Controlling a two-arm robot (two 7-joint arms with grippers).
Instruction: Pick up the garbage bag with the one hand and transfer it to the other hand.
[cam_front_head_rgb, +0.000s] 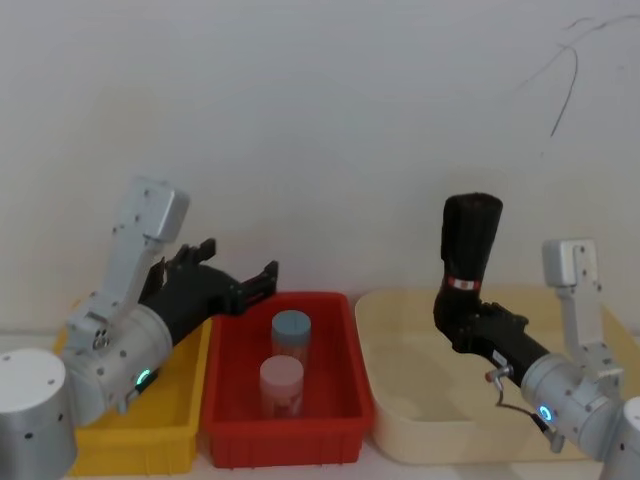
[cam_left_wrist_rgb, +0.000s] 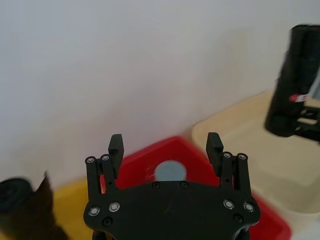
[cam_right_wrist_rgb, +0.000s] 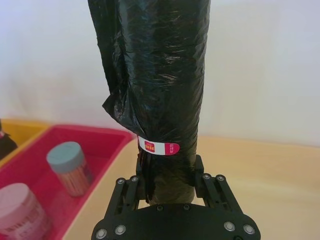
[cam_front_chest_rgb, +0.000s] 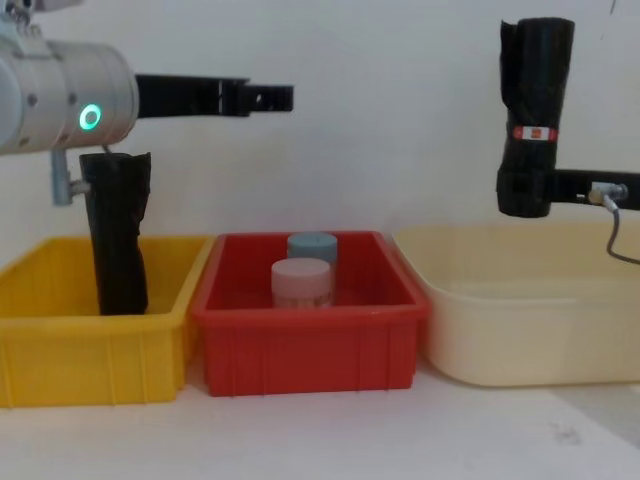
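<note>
The right gripper (cam_front_head_rgb: 455, 312) sits in the lower right of the head view, above the cream tub (cam_front_head_rgb: 400, 440). Its fingers are closed on the lower end of the garbage bag (cam_front_head_rgb: 470, 240). The bag stands nearly upright, clear of the tub, at the upper right of the chest view. Its red and white label band (cam_right_wrist_rgb: 158, 147) lies just above the fingertips.

The left gripper (cam_front_head_rgb: 240, 265) is at centre left of the head view, over the boundary between the yellow bin (cam_front_head_rgb: 150, 450) and the red bin (cam_front_head_rgb: 345, 400). Its fingers are spread wide and hold nothing. In the chest view they extend horizontally toward the frame centre.

The red bin, at bottom centre, holds 2 jars: 1 blue-lidded (cam_front_head_rgb: 291, 330) and 1 pink-lidded (cam_front_head_rgb: 281, 380). A second black roll (cam_front_chest_rgb: 117, 235) stands in the yellow bin.
</note>
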